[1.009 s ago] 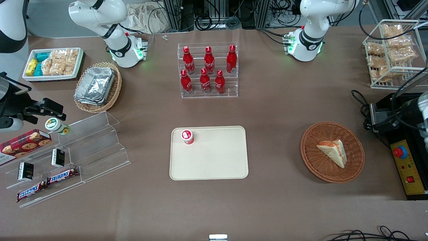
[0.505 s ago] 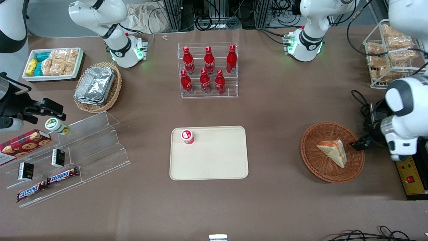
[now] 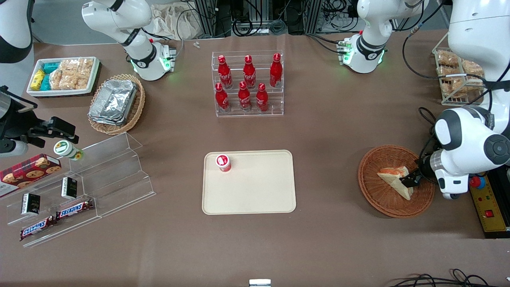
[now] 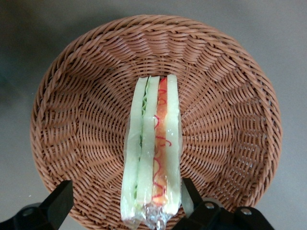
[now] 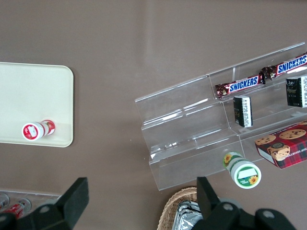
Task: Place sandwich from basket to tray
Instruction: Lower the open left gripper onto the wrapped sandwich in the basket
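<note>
The sandwich (image 3: 393, 179), a wrapped white wedge with orange-red filling, lies in the round reddish-brown basket (image 3: 374, 197) toward the working arm's end of the table. My gripper (image 3: 410, 181) hangs low over the basket at the sandwich's wide end. In the left wrist view the gripper (image 4: 124, 201) is open, its black fingers (image 4: 58, 203) still above the sandwich (image 4: 153, 153) inside the basket (image 4: 230, 120). One finger appears close beside the bread and the other stands well apart. The cream tray (image 3: 259, 191) lies flat at the table's middle.
A small red-capped bottle (image 3: 223, 162) stands on the tray's corner. An acrylic rack of red bottles (image 3: 249, 83) is farther from the camera. A yellow control box with a red button (image 3: 484, 199) sits beside the basket. A wire snack rack (image 3: 458, 75) stands near the arm's base.
The left arm has swung in from the table's edge and lowered over the basket, bringing its open gripper down above the sandwich's wide end. The sandwich has not moved.
</note>
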You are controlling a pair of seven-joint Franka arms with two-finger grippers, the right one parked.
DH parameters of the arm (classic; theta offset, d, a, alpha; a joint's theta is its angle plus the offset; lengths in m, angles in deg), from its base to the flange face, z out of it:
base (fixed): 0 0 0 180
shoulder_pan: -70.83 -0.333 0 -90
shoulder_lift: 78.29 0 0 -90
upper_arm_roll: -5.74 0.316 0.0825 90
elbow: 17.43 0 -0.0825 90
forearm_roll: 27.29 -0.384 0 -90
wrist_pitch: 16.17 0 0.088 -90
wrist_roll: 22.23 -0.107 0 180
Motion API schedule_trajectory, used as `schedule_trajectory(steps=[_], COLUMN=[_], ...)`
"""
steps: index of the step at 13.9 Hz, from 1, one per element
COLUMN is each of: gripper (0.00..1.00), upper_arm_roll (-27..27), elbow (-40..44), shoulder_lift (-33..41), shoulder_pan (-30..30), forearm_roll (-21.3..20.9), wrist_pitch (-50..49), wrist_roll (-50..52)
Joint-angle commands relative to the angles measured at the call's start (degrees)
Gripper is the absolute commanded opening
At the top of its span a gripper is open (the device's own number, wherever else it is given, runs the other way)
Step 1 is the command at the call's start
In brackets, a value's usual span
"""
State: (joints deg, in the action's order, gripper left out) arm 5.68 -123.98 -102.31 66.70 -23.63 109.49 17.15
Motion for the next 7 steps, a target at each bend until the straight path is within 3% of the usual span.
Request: schedule_trajectory(steps=[1, 4, 5, 7], gripper=[1.0, 0.99, 0.88, 0.42], upper_arm_roll=[0.1, 0.1, 0.1, 0.1], elbow=[-0.6, -0.6, -0.5, -0.5], shoulder_lift=[-1.6, -3.1, -3.9, -4.5], shoulder_pan=[0.4, 1.1, 1.9, 2.7], forearm_roll=[0.7, 0.7, 0.7, 0.7], wrist_pitch=[2.0, 3.4, 3.8, 5.0], wrist_roll=[0.9, 1.4, 2.5, 4.2])
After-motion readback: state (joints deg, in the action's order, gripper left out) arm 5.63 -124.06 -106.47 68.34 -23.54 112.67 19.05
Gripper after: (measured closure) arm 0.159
